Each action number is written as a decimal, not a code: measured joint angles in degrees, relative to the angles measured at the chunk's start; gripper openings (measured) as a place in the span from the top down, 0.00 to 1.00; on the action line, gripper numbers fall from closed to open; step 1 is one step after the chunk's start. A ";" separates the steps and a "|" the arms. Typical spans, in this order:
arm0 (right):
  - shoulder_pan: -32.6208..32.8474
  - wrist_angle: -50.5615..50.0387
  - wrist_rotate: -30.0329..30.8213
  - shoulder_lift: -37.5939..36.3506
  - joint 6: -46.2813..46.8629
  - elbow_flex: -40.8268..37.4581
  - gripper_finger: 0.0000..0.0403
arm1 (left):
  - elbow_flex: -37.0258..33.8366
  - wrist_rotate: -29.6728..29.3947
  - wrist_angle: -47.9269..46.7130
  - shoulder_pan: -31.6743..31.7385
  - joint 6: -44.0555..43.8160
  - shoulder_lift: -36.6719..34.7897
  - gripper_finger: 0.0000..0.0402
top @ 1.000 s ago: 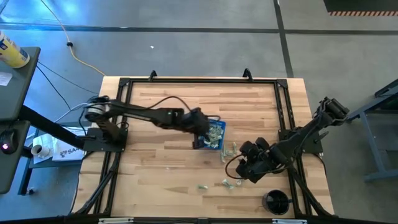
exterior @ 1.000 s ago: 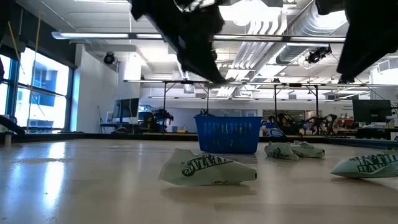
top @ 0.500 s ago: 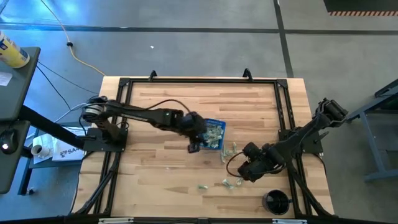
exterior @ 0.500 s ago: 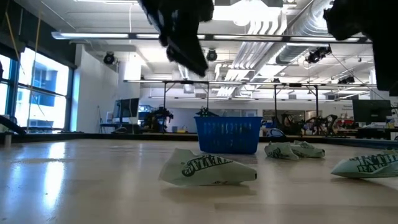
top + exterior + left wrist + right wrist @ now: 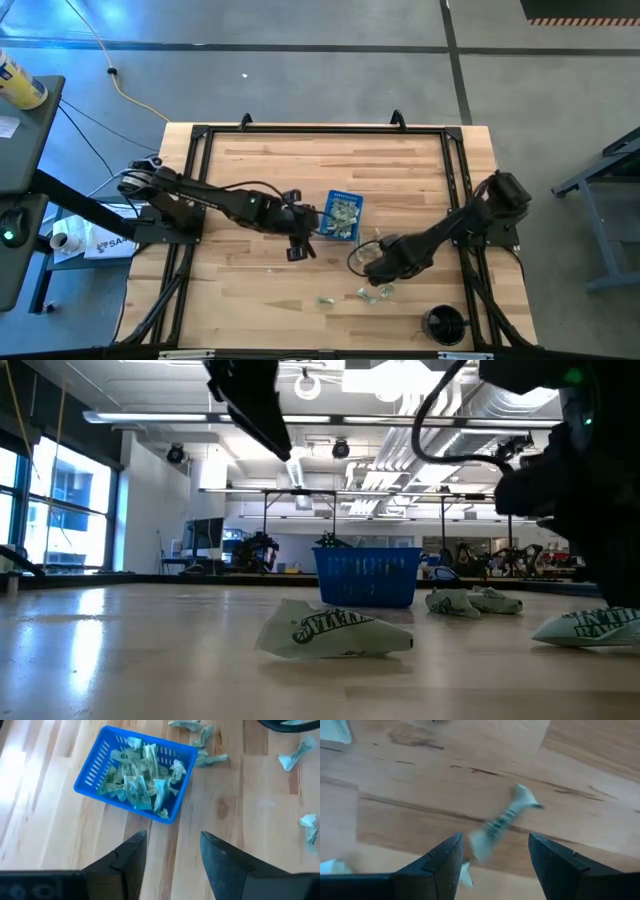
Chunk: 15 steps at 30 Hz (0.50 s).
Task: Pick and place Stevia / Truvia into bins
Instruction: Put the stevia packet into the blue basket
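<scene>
My left pincer [image 5: 300, 245] hangs just left of centre in the overhead picture, fingers apart and empty, a little down and left of the blue tray [image 5: 343, 216]. The tray sits at the middle of the table [image 5: 250, 290], heaped with green-and-white sachets [image 5: 137, 787]. My right pincer [image 5: 370, 265] is right of centre, fingers apart over a loose sachet [image 5: 502, 822] on the wood. More sachets [image 5: 372, 293] lie below it.

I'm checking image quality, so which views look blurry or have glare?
Right wrist view: sachet between the open fingers is motion-blurred. Low view: bright ceiling lights, arms dark silhouettes. High view: blue glare at the floor's corner. Left wrist view: blue bin sharp.
</scene>
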 joint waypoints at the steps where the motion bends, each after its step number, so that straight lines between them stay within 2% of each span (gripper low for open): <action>1: -0.01 0.08 0.30 0.58 -0.03 -0.02 0.46 | 0.00 -0.66 -0.75 -0.28 -0.19 -0.01 0.47; 5: -0.35 -0.34 0.62 2.83 -1.43 0.21 0.48 | 0.00 -1.11 -1.45 -0.87 -0.80 -0.01 0.50; 9: -0.81 -0.47 1.99 5.75 -3.34 0.39 0.54 | 0.00 -1.16 -2.31 -0.81 -0.81 -0.01 0.51; 12: -1.70 0.99 1.86 6.92 -5.40 0.46 0.65 | 0.00 -1.22 -2.99 -0.83 -0.81 -0.01 0.53; 15: -2.36 2.45 2.93 6.88 -7.18 0.44 0.83 | 0.00 -1.22 -4.67 -0.83 -0.81 -0.01 0.53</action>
